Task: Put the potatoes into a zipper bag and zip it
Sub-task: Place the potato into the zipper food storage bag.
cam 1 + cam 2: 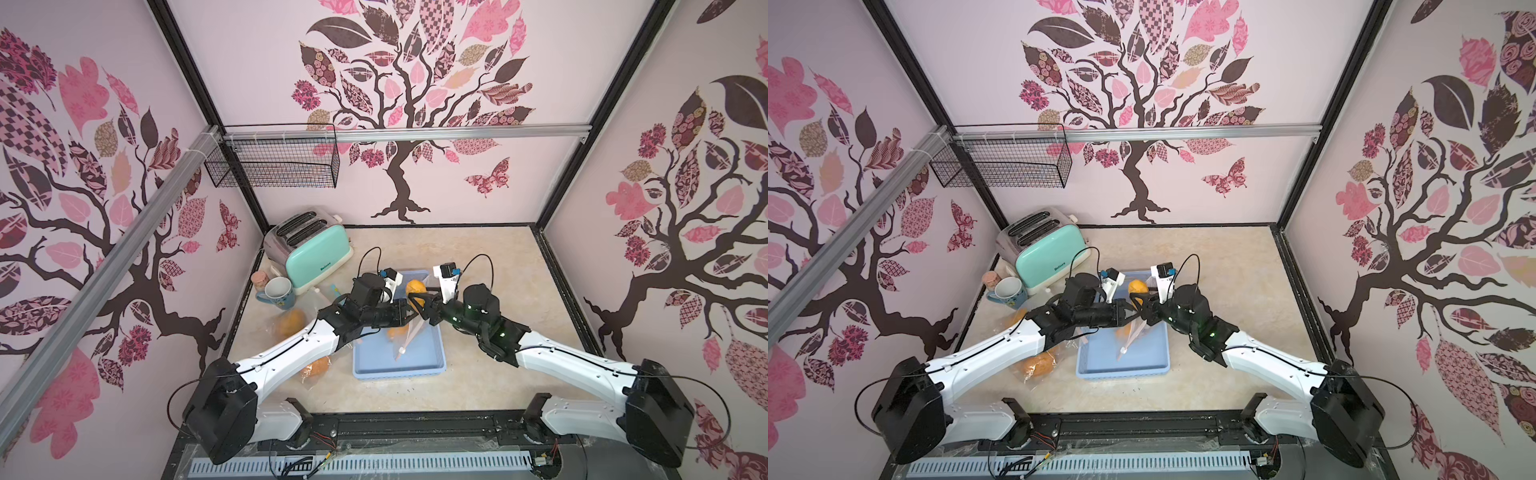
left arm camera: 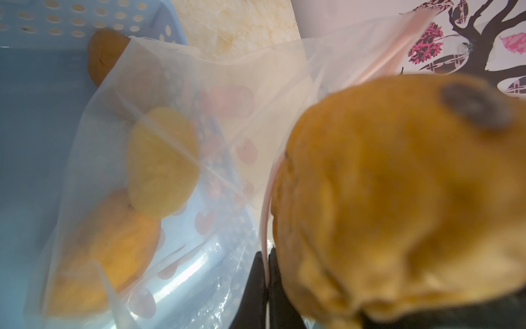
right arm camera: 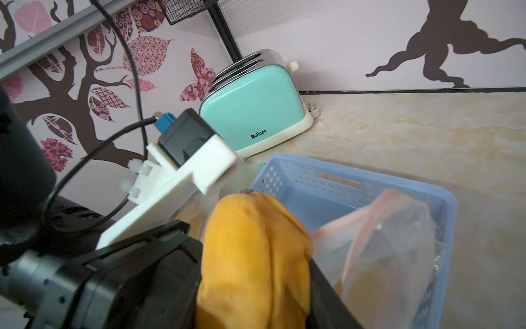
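Observation:
A clear zipper bag (image 1: 405, 338) with a pink zip strip stands in the blue tray (image 1: 399, 368). My left gripper (image 2: 267, 273) is shut on the bag's pink rim and holds it up. Two potatoes (image 2: 162, 162) (image 2: 113, 245) lie inside the bag. A darker potato (image 2: 105, 54) rests in the tray behind the bag. My right gripper (image 3: 256, 284) is shut on a wrinkled orange-yellow potato (image 3: 256, 250). In both top views that potato (image 1: 415, 287) (image 1: 1137, 287) hangs over the tray's far part, just beside the left gripper (image 1: 409, 318) and the bag's mouth.
A mint toaster (image 1: 309, 253) stands at the back left, with a mug (image 1: 278, 293) and a pinkish jar (image 1: 261, 279) in front of it. Two more clear bags holding orange potatoes (image 1: 291, 322) (image 1: 318, 368) lie left of the tray, under my left arm. A wire basket (image 1: 274, 162) hangs on the wall.

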`<state>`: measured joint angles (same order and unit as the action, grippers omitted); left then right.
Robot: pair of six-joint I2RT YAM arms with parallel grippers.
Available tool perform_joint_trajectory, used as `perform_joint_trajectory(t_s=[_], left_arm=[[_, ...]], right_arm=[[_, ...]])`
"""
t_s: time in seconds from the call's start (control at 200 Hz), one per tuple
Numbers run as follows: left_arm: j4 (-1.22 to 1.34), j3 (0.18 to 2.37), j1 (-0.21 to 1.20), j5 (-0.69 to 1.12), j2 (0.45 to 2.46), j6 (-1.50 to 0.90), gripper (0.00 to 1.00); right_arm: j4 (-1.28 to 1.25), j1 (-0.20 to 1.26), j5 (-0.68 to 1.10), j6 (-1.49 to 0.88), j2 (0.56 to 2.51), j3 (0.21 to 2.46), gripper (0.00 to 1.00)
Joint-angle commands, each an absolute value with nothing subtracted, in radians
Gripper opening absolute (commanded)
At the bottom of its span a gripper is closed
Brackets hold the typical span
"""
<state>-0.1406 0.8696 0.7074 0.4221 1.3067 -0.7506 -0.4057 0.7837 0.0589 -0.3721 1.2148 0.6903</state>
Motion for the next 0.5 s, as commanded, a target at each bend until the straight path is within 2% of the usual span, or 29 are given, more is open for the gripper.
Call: perform_joint_trajectory(t_s=[0.0,0.24,0.495], left_arm=[[-0.091,0.844,0.709,0.408,1.266,-0.768,0.0],[-0.133,0.859,0.709,0.358,1.23,-0.758,0.0],[-0.181,0.873,0.707,0.289,1.204,-0.73,0.0]], right_arm=[[-0.437,0.785,-0.018,-0.328,1.247,0.663,0.45],[-0.408,0.786,-0.048,-0.292,1.272,0.65,0.46],[-0.294,0.788,-0.001,-0.289,1.286,0.696,0.47]])
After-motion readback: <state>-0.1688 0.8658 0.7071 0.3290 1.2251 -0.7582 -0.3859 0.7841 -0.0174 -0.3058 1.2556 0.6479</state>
